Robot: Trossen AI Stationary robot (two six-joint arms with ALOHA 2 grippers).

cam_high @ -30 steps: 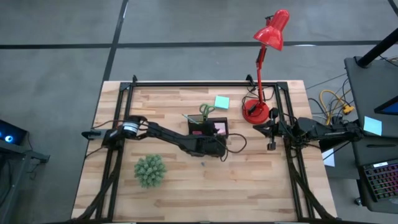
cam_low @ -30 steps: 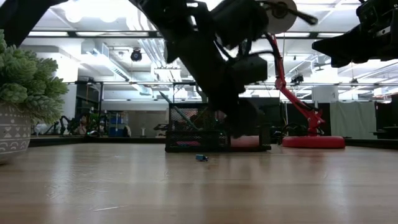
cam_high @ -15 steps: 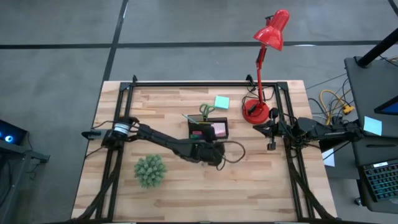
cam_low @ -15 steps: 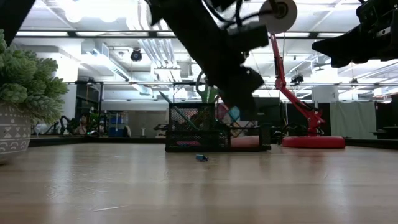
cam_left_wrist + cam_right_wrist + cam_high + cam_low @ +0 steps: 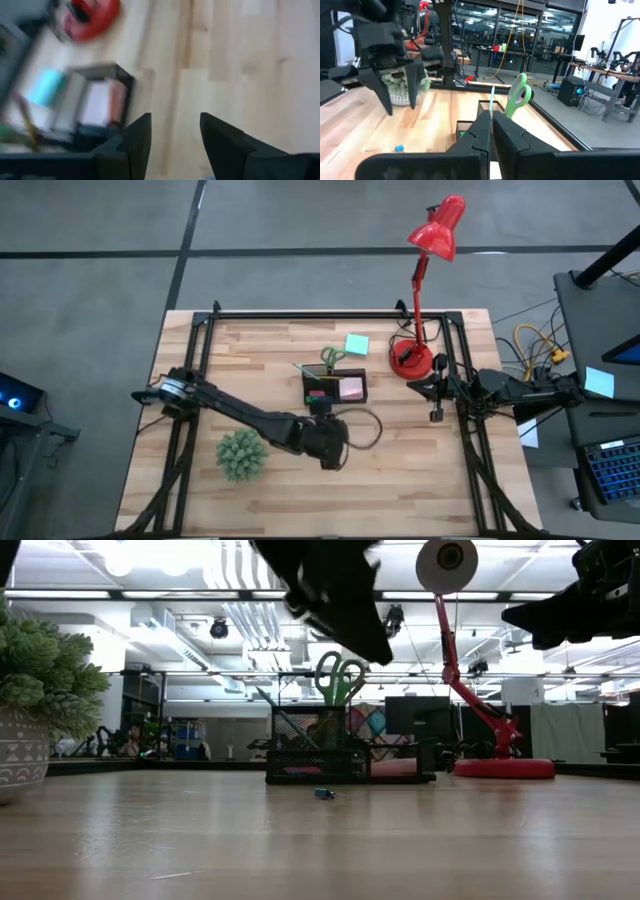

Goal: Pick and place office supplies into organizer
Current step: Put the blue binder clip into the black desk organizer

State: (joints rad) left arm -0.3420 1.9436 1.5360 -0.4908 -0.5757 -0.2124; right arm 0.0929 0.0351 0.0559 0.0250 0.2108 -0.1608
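The black organizer [image 5: 335, 387] stands mid-table with green-handled scissors [image 5: 340, 675] upright in it and a pink pad [image 5: 351, 388] in its right compartment. A teal sticky-note pad [image 5: 356, 344] lies on the table beyond it. A tiny blue eraser [image 5: 323, 794] lies on the wood just in front of the organizer. My left gripper [image 5: 330, 448] hangs open and empty above the table, on the near side of the organizer; the right wrist view shows its spread fingers [image 5: 399, 92]. My right gripper [image 5: 437, 405] waits shut at the right edge.
A red desk lamp stands on its round base [image 5: 412, 360] at the far right of the organizer. A green spiky plant ball [image 5: 242, 455] in a pot sits near the left, beside my left forearm. Bare wood lies along the near edge.
My left gripper has risen from beside the organizer and drawn back toward the table's near edge, tipping less steeply downward. Its fingers stay open with nothing between them. The scissors, earlier hidden behind it in the low view, now show.
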